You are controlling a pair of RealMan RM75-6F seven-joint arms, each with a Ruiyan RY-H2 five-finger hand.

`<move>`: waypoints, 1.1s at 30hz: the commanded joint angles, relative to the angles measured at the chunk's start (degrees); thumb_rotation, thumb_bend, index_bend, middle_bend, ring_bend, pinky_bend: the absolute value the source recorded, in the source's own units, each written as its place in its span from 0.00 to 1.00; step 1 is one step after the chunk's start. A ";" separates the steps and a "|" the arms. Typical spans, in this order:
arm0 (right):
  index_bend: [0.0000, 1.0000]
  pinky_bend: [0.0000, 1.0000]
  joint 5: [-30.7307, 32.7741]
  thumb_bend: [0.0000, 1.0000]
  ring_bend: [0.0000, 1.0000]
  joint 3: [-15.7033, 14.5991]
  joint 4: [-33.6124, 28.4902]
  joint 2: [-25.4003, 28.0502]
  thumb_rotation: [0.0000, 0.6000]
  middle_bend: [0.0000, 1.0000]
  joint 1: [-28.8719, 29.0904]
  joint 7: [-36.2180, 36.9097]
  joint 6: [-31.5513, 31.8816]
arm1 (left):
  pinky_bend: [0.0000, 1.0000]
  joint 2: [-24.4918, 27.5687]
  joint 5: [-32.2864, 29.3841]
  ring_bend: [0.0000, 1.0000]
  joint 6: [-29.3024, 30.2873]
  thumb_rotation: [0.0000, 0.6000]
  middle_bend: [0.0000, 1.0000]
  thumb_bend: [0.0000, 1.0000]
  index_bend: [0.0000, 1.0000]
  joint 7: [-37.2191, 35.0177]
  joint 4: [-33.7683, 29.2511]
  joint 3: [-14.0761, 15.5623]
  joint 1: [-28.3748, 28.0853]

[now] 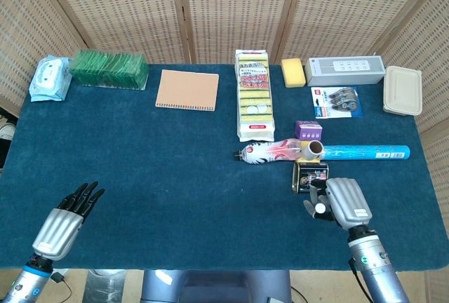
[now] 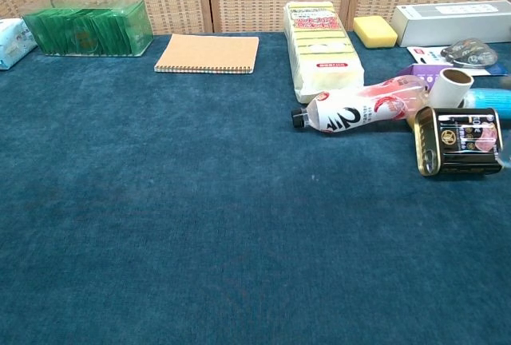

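While right hand [image 1: 338, 203] is hovering just in front of black tin [image 1: 311, 176], fingers loosely curled, holding nothing, tin is lying on side, long axis crosswise, beside bottle [image 1: 270, 151]. Left hand [image 1: 69, 219] is resting spread, well apart.

Staged test setup: blue-carpeted table [image 1: 161, 170] of assorted household goods, enclosed by woven folding screens [image 1: 231, 8].

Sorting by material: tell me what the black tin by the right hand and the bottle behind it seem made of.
Black tin: probably metal, glossy printed sides, gold rolled rim. Bottle: likely thin clear plastic with a printed red-and-white label and black cap, lying on its side.
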 commanded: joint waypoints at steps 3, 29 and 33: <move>0.82 0.93 1.30 0.44 1.00 -0.44 -2.20 1.22 1.00 1.00 0.87 -0.63 -0.72 | 0.22 1.26 1.17 0.02 0.03 1.00 0.02 0.21 0.03 -2.98 -0.47 0.90 -0.23; 0.82 0.93 -0.02 0.44 1.00 -0.38 -1.54 -0.36 1.00 1.00 1.36 -3.49 2.06 | 0.22 -0.17 1.25 0.02 -1.30 1.00 0.02 0.21 0.03 -0.90 0.22 1.46 -0.50; 0.82 0.93 -2.84 0.44 1.00 0.80 -0.79 -1.20 1.00 1.00 1.31 -0.61 3.13 | 0.22 -1.26 0.59 0.02 -0.79 1.00 0.02 0.21 0.03 0.09 0.95 0.27 -0.52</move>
